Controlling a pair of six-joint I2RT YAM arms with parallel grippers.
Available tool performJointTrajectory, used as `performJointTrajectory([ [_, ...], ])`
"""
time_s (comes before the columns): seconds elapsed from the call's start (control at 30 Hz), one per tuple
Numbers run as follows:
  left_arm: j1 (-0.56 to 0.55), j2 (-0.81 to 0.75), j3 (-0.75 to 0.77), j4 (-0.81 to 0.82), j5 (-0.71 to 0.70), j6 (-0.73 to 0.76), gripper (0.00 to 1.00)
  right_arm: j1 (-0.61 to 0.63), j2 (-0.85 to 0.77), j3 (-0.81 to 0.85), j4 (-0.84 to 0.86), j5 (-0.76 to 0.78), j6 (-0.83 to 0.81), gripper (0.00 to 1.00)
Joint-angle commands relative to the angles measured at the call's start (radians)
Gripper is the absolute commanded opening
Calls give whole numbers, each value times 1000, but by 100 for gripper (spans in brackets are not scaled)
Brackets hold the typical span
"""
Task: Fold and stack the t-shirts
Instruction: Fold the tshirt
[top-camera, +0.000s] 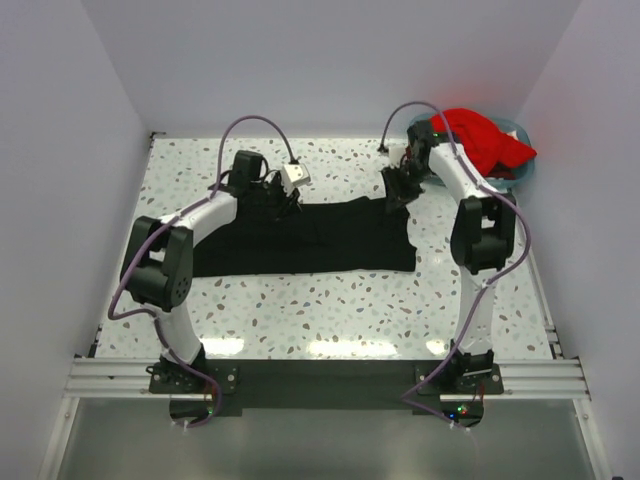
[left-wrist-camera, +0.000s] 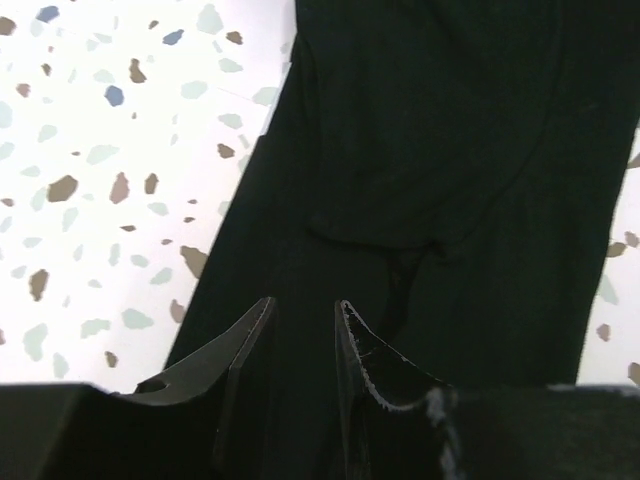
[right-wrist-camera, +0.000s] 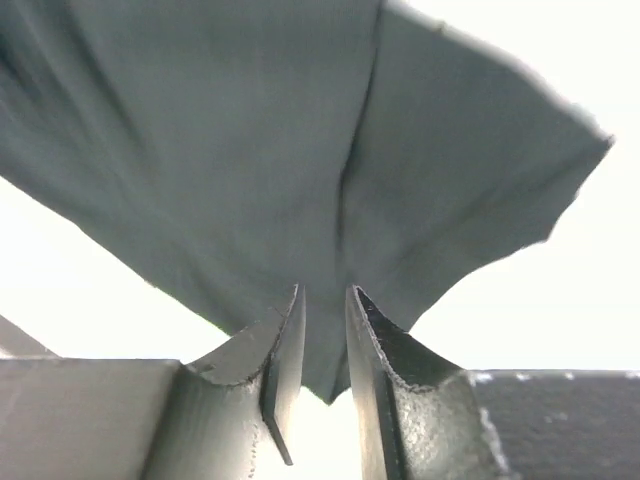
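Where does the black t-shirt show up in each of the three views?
Top external: black t-shirt lies flat, mid-table.
Left wrist: t-shirt fills centre and right.
Right wrist: t-shirt fills the upper frame, looking grey.
Shared landmark: the speckled table, washed out white in right wrist.

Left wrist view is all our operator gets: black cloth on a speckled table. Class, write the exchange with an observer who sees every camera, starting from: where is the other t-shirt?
Observer: The red t-shirt lies heaped in the light blue basket at the far right corner of the table.
Operator: How does the black one lie?
Observer: The black t-shirt is a long flat band running left to right across the middle.
Operator: Where is the right end effector?
Observer: The right end effector is at the band's far right end; its wrist view shows the jaws slightly apart with a cloth corner at their tips.
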Motion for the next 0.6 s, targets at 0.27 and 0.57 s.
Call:
performJointTrajectory([
  [0.27,-13,-2,43,-90,90,-112,34,23,239,301,211,-62,90,44],
  [0.57,-13,-30,11,-93,50,-100,35,25,300,311,254,-160,133,44],
])
